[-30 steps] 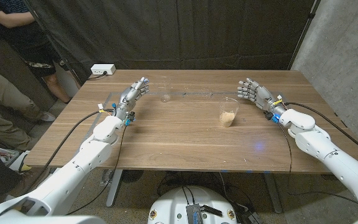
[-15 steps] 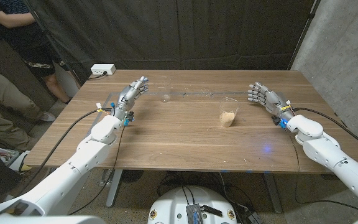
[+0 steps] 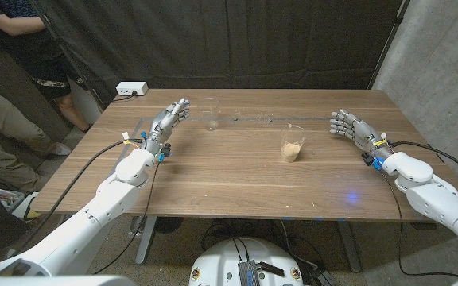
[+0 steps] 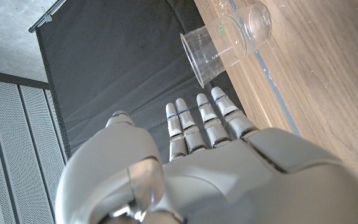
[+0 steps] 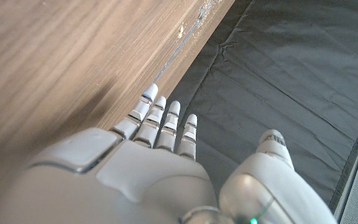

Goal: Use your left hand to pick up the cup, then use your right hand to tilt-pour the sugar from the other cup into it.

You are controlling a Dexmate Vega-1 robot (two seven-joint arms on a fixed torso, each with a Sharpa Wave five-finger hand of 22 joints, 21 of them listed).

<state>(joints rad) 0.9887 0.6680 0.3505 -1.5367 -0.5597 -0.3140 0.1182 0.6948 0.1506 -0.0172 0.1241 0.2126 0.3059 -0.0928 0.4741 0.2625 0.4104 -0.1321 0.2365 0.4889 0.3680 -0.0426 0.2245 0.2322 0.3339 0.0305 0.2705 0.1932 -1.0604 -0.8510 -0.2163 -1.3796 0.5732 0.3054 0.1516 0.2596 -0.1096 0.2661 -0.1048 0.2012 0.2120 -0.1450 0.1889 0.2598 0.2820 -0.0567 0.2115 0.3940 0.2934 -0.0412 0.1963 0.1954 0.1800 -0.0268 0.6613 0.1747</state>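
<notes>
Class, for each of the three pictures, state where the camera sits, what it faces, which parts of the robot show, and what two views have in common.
Head view: on the robot's head, looking down at the wooden table; both arms, left hand, right hand, sugar cup.
Left wrist view: behind the left hand, facing the empty cup.
Right wrist view: behind the right hand, facing table edge and curtain.
Shared: head and left wrist views both show the empty cup.
</notes>
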